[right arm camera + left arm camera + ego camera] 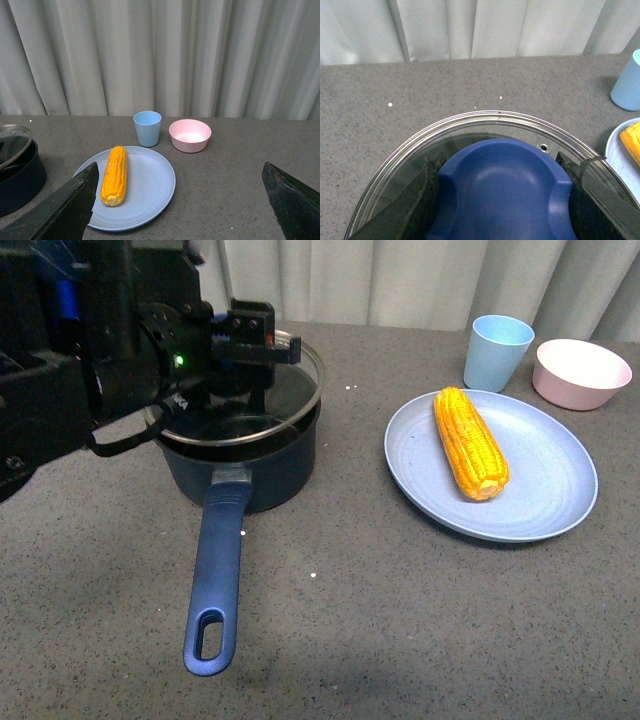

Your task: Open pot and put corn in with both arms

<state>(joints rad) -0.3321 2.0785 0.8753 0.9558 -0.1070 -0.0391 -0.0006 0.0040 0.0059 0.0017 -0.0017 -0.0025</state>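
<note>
The dark navy pot (262,468) stands at the left with its long blue handle (217,570) pointing toward me. Its glass lid (285,400) hangs tilted just above the rim, one edge still low over the pot. My left gripper (252,348) is shut on the pot lid's blue knob (502,187), with a black finger (426,197) on each side. The corn (470,443) lies on a light blue plate (545,505) at the right. My right gripper (180,210) is open with nothing between its fingers, back from the plate, and the corn (114,175) lies ahead of it.
A light blue cup (497,352) and a pink bowl (582,373) stand behind the plate. A grey curtain closes off the back of the grey speckled table. The left arm's bulky housing fills the upper left of the front view.
</note>
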